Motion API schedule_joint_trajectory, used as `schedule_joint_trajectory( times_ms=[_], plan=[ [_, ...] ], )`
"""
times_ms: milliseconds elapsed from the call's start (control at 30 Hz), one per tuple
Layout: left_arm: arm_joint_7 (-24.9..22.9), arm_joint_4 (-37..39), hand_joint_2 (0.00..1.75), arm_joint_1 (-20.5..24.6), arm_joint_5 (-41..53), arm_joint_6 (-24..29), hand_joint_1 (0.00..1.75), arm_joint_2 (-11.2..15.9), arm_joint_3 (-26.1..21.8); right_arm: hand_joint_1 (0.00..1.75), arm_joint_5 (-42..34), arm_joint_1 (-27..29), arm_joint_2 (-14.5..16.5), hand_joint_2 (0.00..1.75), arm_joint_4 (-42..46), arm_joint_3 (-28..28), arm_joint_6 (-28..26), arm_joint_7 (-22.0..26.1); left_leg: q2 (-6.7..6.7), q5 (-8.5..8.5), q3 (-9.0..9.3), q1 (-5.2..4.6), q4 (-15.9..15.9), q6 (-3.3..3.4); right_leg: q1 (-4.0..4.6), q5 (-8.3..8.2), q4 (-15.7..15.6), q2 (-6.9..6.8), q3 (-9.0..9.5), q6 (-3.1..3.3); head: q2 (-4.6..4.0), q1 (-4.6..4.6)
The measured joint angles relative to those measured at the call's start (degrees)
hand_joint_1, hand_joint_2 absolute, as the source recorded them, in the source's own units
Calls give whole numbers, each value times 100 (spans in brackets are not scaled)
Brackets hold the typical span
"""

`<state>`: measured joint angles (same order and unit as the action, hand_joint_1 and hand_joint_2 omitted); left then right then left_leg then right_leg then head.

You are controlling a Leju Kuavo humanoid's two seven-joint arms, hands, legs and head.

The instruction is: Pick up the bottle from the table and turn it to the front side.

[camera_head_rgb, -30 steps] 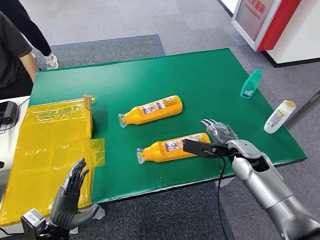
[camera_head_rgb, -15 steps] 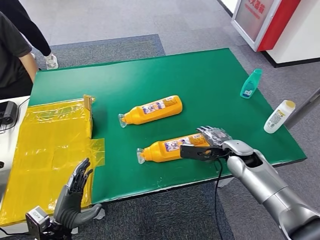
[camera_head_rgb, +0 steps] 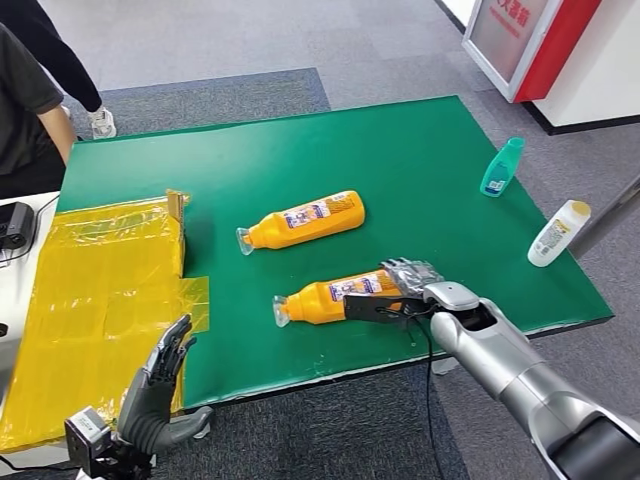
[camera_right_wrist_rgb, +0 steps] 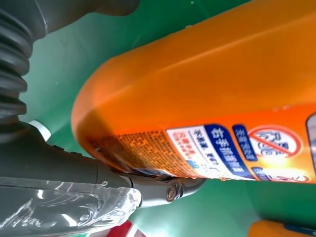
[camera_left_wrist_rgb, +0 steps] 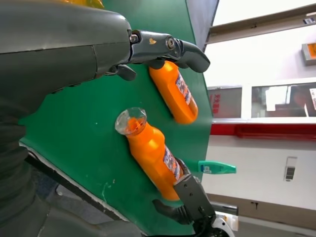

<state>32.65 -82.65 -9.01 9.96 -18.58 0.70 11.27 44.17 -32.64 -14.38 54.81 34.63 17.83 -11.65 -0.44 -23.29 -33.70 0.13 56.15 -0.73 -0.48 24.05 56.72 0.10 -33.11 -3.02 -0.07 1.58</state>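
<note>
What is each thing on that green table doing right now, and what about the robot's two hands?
Near orange bottle: lying on its side, clear cap toward the yellow sheet, base end in the right hand.
Far orange bottle: lying on its side, untouched.
Teal bottle: standing near the table's far right edge.
White bottle: standing at the right edge.
Right hand: fingers around the near bottle's base.
Left hand: open, off the table, holding nothing.

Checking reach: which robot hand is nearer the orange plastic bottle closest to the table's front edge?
Right. The right robot hand is at the base end of that orange plastic bottle; the left robot hand is off the green table, beyond its front edge.
</note>
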Motion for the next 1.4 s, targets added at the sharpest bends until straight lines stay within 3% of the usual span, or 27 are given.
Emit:
schedule_joint_trajectory(
  times_ms=[67,100,467,633,867,1033,1233,1400],
  plan=[
    [0,12,175,1,-9,1,0,4,8,170,-1,-14,38,175,-62,25,-48,0,0,0,0,0,0,0,0,0,0,0,0,0,0,-1],
    [0,16,175,1,-14,1,0,5,13,175,-3,-16,54,175,-82,33,-77,1,0,0,0,0,0,0,0,0,0,0,0,0,0,0],
    [11,49,175,-23,-26,72,0,19,20,175,-50,50,76,175,-54,-19,-303,27,0,0,1,0,0,0,0,0,0,0,-1,0,0,-1],
    [-3,28,175,-95,-37,111,0,26,4,175,-276,393,45,175,486,-179,-394,36,0,0,-1,0,0,0,0,0,0,0,-5,0,0,-1],
    [-14,-86,175,-317,-46,118,0,-8,-78,175,-609,1403,48,175,2113,-651,-1193,571,-3,-4,-14,1,0,-1,1,7,0,-5,-13,4,0,0],
    [-163,-188,175,-494,-140,104,0,-91,-237,175,-744,2306,248,175,3316,-912,-1630,982,-3,-10,-16,1,0,-2,2,14,0,-6,-16,9,0,0],
    [-555,-204,175,-566,-279,-71,0,-186,-387,175,-916,3001,582,175,3965,-1015,-1750,1389,-3,-10,-16,1,-1,-2,2,18,0,-6,-17,9,0,0],
    [-614,-204,175,-484,-513,-457,0,-217,-347,175,-860,3274,867,175,3983,-854,-1923,1729,-2,-8,-16,2,-1,-2,2,16,0,-6,-18,8,0,-1]
  ],
)
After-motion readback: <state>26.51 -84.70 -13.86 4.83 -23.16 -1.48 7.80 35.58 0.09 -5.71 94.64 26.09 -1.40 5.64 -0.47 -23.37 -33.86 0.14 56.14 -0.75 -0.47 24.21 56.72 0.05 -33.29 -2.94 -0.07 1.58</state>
